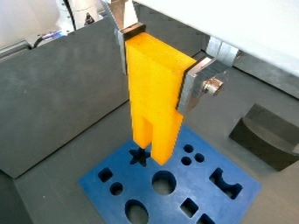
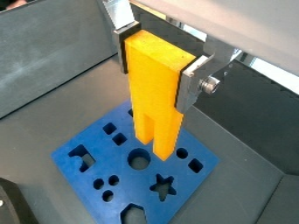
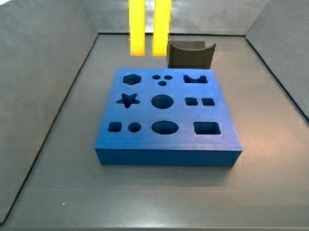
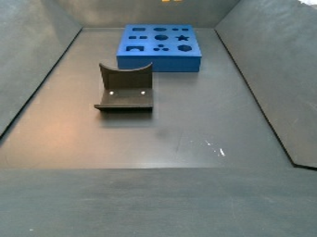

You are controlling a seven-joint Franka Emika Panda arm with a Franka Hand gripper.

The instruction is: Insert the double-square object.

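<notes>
Both wrist views look steeply down from close range past the gripper (image 1: 158, 66), which hangs above the blue block (image 1: 176, 179), clamped on the double-square object (image 2: 156, 92). A side view sits near the blue block (image 3: 163, 113), facing the dark curved block (image 3: 191, 52) at 12 o'clock. A side view looks from far off, the dark curved block (image 4: 125, 88) nearer, the blue block (image 4: 162, 46) at 12 o'clock.

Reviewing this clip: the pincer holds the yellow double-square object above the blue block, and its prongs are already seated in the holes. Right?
Not quite. The pincer does hold the double-square object above the blue block, but a side view shows the prongs hanging clear above it, not yet seated.
</notes>
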